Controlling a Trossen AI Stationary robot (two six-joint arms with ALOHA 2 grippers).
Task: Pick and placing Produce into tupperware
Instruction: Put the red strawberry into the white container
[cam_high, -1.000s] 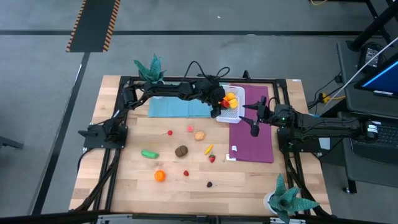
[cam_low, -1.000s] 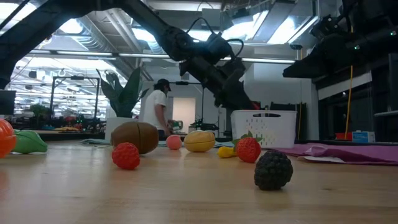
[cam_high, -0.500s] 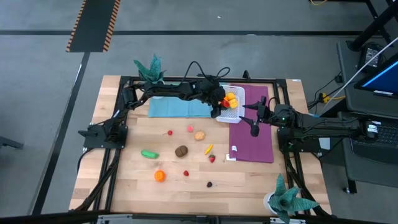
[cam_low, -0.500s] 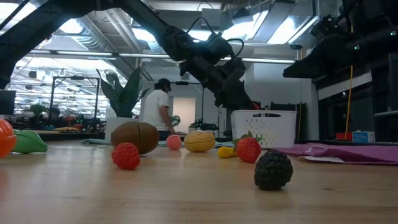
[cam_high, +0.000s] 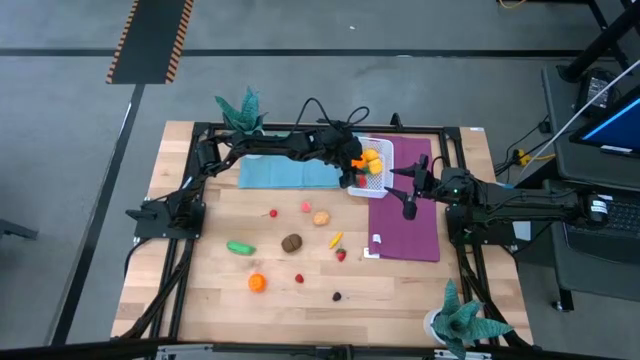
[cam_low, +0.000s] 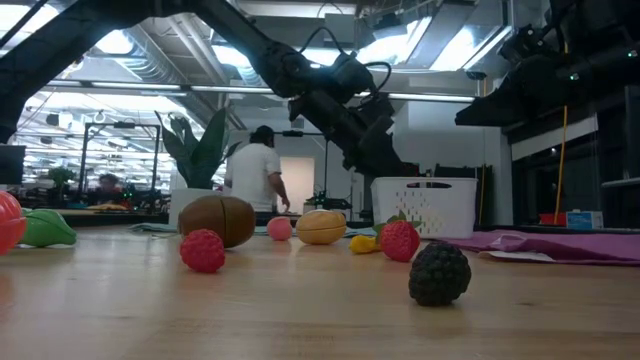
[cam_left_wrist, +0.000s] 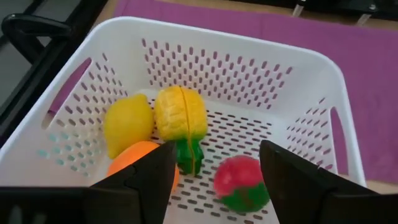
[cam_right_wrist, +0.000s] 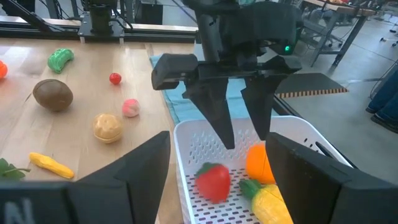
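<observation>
The white tupperware (cam_high: 388, 172) stands on the far end of a purple mat (cam_high: 410, 230). In it lie a lemon (cam_left_wrist: 127, 124), a yellow corn piece (cam_left_wrist: 180, 115), an orange piece (cam_left_wrist: 134, 155) and a red piece (cam_left_wrist: 241, 183). My left gripper (cam_left_wrist: 217, 149) hangs open just above the tupperware's near-left corner, its fingers (cam_right_wrist: 219, 118) pointing down into it, clear of the produce. My right gripper (cam_high: 408, 207) waits open above the purple mat, right of the tupperware. Several more produce pieces lie on the wood, among them a brown one (cam_high: 291, 242) and a green one (cam_high: 240, 247).
A blue mat (cam_high: 285, 172) lies left of the tupperware under the left arm. Teal potted plants stand at the far left (cam_high: 243, 108) and near right (cam_high: 462, 320) corners. A small white tag (cam_high: 372, 250) lies on the purple mat. A person (cam_low: 258, 170) walks in the room behind.
In the high view the red piece that showed at my left gripper's fingertips over the tupperware is no longer there; a red piece now lies on the tupperware's floor. Both arms have stayed in place. The person in the background has walked a little.
</observation>
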